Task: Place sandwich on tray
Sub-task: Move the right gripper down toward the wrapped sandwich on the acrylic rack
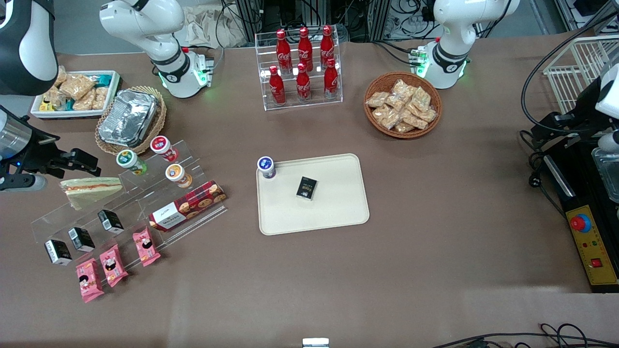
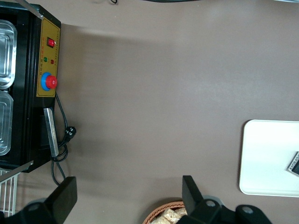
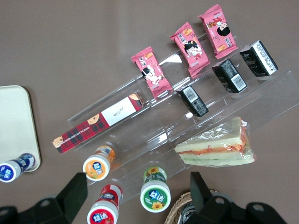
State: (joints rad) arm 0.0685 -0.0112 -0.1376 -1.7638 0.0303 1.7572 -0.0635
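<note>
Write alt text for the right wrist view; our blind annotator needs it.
The open gripper hovers above a clear stepped display stand where the wrapped sandwich lies on a step. The stand also holds pink snack packets, black cartons, a red cookie box and small capped bottles; the tray shows at the frame's edge.

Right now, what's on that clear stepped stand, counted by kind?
sandwich: 1
small lidded cups: 3
red cookie box: 1
black boxes: 3
pink packets: 3
Total: 11
The open gripper hovers near the sandwich.
</note>
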